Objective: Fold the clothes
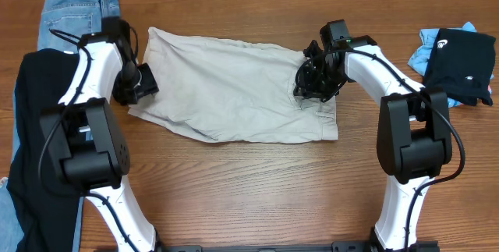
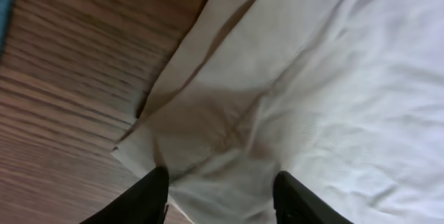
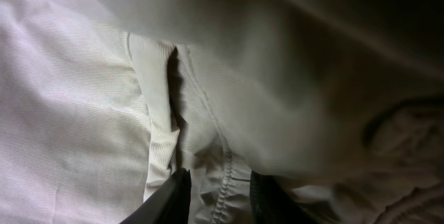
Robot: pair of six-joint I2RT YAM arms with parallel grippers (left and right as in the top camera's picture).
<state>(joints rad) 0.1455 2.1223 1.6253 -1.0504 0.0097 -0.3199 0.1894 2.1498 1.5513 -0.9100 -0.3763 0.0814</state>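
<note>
One pair of beige trousers (image 1: 234,88) lies flat mid-surface (image 1: 257,197), a rough rectangle running left to right. The left tool (image 1: 145,83) sits right at the left-hand edge, jaws spread wide over a corner where a stitched hem meets bare wood, nothing pinched. The right tool (image 1: 316,80) is down on the opposite end, its fingers (image 3: 173,196) close together with a raised seam running between them. Whether it actually has hold of the cloth, I cannot tell.

This looks like straightening the trousers flat. To do it well, the left should close on every layer at that corner, not just the top one. Both ends should then lie level so the cloth doesn't skew.

The cotton shows a fine ribbed weave, softly creased, with thick stitched seams.

Further out there are jeans (image 1: 78,6) at the far left, a black garment (image 1: 35,127) by the left arm, and a dark top (image 1: 464,65) on blue cloth (image 1: 429,45) at far right.
</note>
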